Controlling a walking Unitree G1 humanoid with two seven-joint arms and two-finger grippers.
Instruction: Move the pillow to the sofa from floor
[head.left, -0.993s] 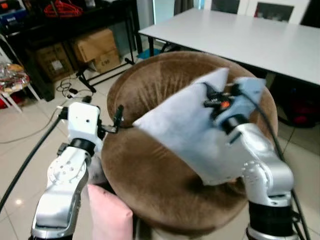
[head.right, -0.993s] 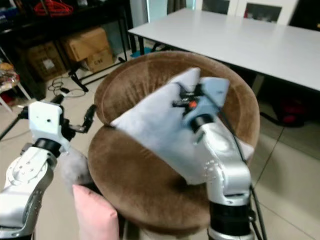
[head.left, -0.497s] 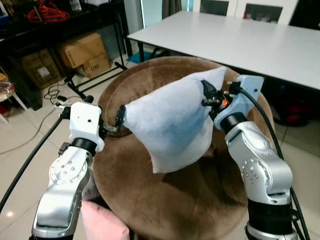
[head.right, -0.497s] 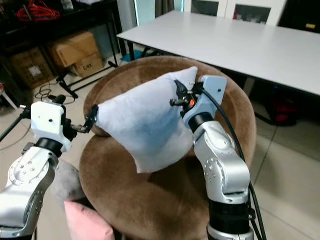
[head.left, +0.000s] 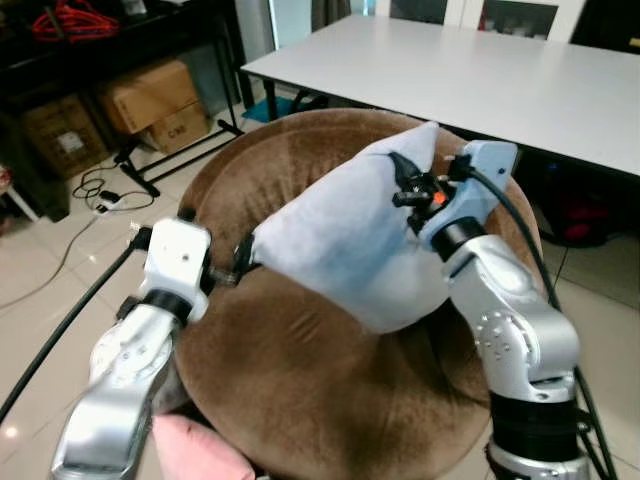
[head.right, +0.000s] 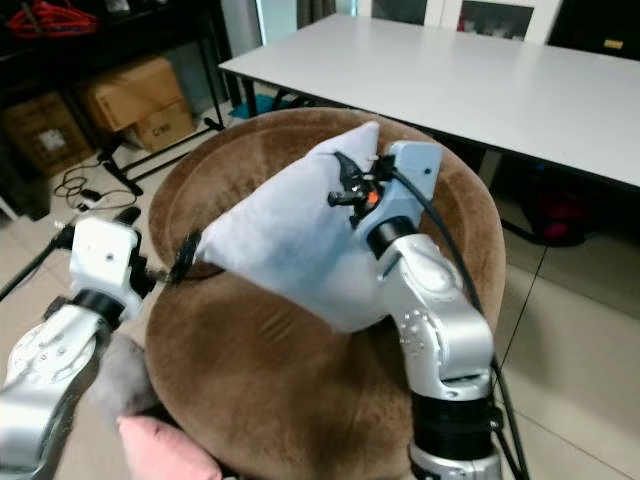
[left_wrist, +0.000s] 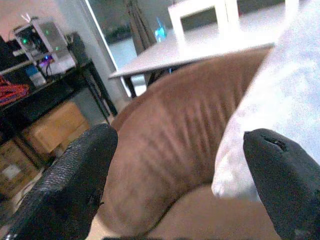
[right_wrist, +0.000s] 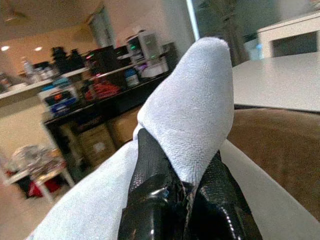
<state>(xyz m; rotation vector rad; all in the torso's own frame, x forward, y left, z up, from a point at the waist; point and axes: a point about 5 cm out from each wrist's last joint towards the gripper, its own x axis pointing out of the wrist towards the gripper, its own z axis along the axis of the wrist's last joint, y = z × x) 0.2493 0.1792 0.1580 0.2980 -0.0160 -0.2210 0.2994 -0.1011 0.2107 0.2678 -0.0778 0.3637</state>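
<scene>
The right gripper is pinching the upper corner of the pale blue-grey pillow, its two black fingers clamped together on the fabric, as the right wrist view is showing up close. The pillow is hanging from that corner above the round brown sofa, its lower edge sagging down to the seat cushion and its upper part leaning in front of the curved backrest. The left gripper is reaching in at the pillow's opposite corner; its fingers are standing wide apart, with the pillow's corner lying between them and near one finger but not being squeezed. A pink cushion is lying on the floor just beside the sofa's near edge, under the left arm. A white tabletop is standing behind the sofa, and cardboard boxes are sitting under a black shelf off to the left
</scene>
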